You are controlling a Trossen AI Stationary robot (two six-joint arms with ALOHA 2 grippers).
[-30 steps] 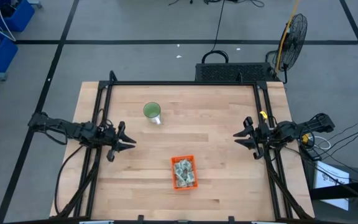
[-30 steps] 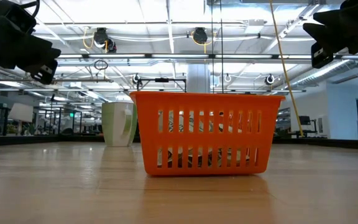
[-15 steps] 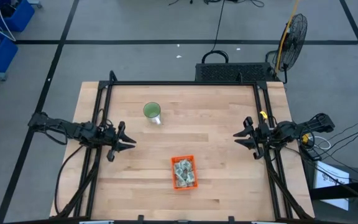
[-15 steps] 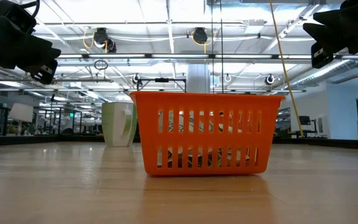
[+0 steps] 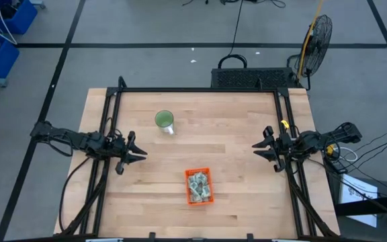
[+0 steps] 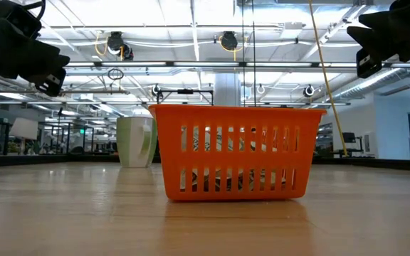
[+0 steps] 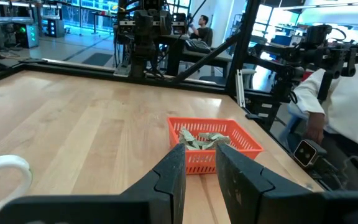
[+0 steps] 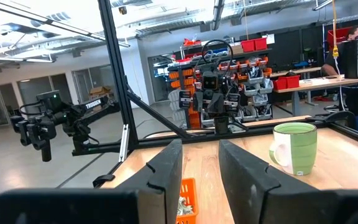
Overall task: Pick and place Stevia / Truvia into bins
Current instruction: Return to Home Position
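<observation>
Holding sachets (image 5: 199, 185): orange tray (image 5: 197, 170)

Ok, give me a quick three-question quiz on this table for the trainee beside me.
1. Pick one: the Stevia sachets lie A) loose on the wood, B) in the orange basket, C) between a pincer's fingers.
2. True or false: the left pincer and the right pincer each grip a sachet.
3. Fill in: besides the basket, one thing stands on the table: a green ___.
Key: 1 B; 2 false, both are empty at the table's sides; 3 mug.
</observation>
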